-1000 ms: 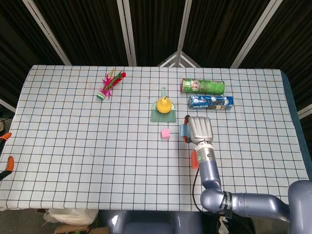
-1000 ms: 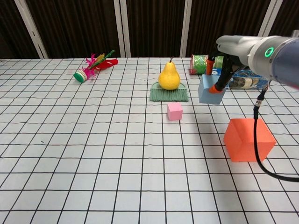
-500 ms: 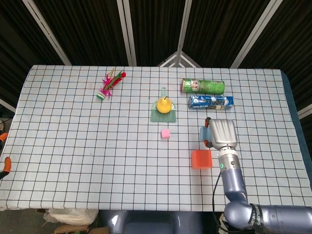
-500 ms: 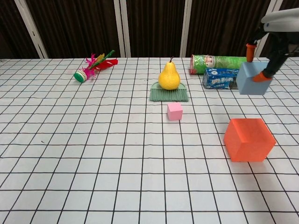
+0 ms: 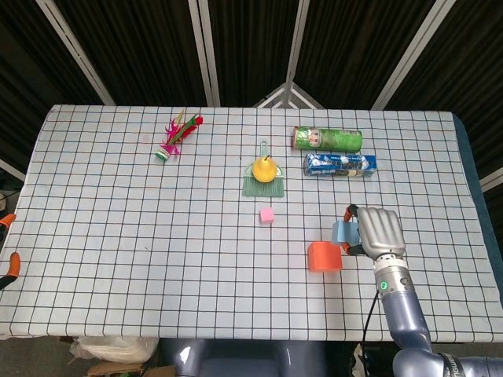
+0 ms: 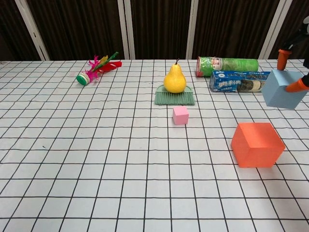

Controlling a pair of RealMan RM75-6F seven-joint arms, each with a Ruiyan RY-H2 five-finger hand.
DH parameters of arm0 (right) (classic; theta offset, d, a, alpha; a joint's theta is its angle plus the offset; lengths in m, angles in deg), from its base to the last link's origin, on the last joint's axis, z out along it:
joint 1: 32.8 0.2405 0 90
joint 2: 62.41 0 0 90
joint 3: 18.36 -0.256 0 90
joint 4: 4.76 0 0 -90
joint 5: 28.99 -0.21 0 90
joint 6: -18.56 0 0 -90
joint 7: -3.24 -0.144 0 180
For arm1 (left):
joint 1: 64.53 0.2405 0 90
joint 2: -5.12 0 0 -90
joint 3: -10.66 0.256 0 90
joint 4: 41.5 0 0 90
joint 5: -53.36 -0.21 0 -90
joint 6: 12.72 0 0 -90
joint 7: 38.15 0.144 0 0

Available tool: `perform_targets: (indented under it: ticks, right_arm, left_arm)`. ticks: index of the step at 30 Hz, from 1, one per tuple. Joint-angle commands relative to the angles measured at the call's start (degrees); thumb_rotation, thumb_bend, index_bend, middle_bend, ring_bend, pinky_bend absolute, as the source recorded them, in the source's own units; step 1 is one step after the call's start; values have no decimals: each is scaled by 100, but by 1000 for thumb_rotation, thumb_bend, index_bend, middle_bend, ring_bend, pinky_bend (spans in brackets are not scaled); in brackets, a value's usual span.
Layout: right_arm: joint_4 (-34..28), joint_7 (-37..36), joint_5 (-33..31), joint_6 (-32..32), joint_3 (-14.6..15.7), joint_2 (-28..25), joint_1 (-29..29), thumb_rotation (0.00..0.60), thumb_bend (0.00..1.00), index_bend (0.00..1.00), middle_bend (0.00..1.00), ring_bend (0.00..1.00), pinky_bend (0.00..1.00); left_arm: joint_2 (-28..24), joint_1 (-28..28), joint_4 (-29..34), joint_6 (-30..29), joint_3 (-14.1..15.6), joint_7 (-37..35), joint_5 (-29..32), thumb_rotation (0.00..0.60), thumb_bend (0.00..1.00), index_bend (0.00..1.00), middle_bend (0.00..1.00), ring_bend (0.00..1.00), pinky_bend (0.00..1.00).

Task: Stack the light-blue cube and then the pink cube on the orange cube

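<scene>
Two hands in view: right hand point(image 5: 380, 230) clamped on light-blue cube point(image 6: 283, 89), held above counter point(image 5: 118, 236), just right of orange cube point(image 5: 324, 256). Pink cube point(image 5: 267, 214) up-left of orange, apart.

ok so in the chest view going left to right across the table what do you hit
shuttlecock → pear on the green brush → pink cube → orange cube → light-blue cube held up by the right hand at the frame's edge. The can and the biscuit pack overlap that stretch, so I left them out.
</scene>
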Motion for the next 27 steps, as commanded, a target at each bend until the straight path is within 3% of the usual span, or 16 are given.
perform_targets:
  ticks: [1, 15, 27]
  right_arm:
    - [-80, -53, 169, -17, 203, 5, -48, 600, 362, 495, 1000, 1000, 972]
    - [-132, -337, 1316, -341, 847, -41, -237, 600, 366, 496, 1000, 1000, 972]
    - [321, -581, 1489, -812, 975, 66, -159, 600, 371, 496, 1000, 1000, 972]
  left_arm:
    - [-4, 5, -6, -5, -2, -14, 5, 600, 600, 109, 46, 0, 0]
    - [32, -26, 23, 53, 1, 139, 28, 600, 600, 110, 46, 0, 0]
    - [56, -36, 40, 73, -11, 237, 71, 600, 600, 110, 45, 0, 0]
